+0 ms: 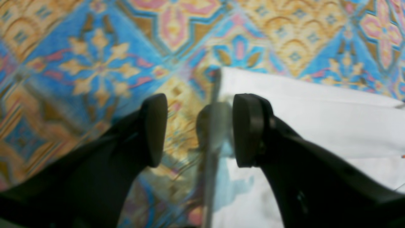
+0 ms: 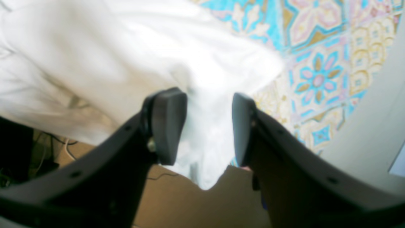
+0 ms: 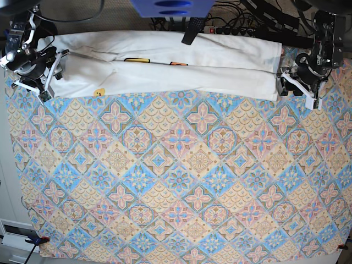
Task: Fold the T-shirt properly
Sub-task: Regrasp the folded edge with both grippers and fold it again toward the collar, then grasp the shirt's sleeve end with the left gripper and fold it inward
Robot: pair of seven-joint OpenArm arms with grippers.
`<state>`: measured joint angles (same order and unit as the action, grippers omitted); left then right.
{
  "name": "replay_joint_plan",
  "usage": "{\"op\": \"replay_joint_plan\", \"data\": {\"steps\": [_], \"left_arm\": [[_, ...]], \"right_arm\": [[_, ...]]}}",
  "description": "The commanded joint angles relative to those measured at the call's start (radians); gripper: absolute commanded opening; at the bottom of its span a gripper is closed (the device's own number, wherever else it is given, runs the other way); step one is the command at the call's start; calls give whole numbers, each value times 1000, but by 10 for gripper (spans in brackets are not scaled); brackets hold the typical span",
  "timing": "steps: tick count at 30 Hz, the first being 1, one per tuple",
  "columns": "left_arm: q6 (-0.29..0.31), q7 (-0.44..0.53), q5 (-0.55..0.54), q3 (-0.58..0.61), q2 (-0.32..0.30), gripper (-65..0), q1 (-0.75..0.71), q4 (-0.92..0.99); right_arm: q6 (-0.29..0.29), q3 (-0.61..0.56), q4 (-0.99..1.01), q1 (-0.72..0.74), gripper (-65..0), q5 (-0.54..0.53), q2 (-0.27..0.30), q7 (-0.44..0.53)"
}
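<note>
Black moulded fingers fill the foreground of both wrist views. Those of the left gripper (image 1: 199, 129) stand well apart, straddling the side edge of the large white cotton T-shirt (image 3: 165, 74); one finger is over the cloth, the other over the patterned blue, yellow and pink tablecloth (image 3: 176, 181), and nothing is pinched between them. The right gripper (image 2: 208, 126) is likewise spread wide, with a loose corner of white fabric hanging in the gap but touching neither pad as far as the blur lets me tell.

From the base view, the T-shirt lies as a long folded band along the far edge of the tablecloth, running nearly from corner to corner, with scraps of yellow and orange print peeking from the fold. Each gripper sits at one end of it.

I judge the shirt light, limp and prone to sagging and creasing, so it would slump if lifted by a single point. Both ends should be pinched at the corners, through all layers, and carried together under gentle tension.
</note>
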<state>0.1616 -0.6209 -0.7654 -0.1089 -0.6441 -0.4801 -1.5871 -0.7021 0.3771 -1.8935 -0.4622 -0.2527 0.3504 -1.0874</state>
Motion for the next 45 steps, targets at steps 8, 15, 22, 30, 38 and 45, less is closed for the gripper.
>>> {"op": "replay_joint_plan", "data": {"steps": [8, 15, 22, 30, 38, 45], "left_arm": [[49, -196, -33, -13, -23, -295, 39, -14], [143, -271, -78, -12, -26, -81, 44, -11], [145, -273, -73, -8, 7, -66, 42, 8], [143, -230, -81, 119, 30, -72, 79, 118], [143, -219, -84, 148, 106, -405, 79, 121], [143, -207, -85, 130, 116, -620, 91, 123]], "right_arm": [[4, -66, -13, 6, -391, -7, 16, 42], [4, -85, -11, 7, -391, -6, 16, 45], [4, -85, -11, 7, -391, -6, 16, 45], [4, -85, -11, 7, -414, -6, 16, 45], [4, -85, -11, 7, -414, -6, 16, 45], [4, -85, -15, 7, -414, -7, 16, 45]]}}
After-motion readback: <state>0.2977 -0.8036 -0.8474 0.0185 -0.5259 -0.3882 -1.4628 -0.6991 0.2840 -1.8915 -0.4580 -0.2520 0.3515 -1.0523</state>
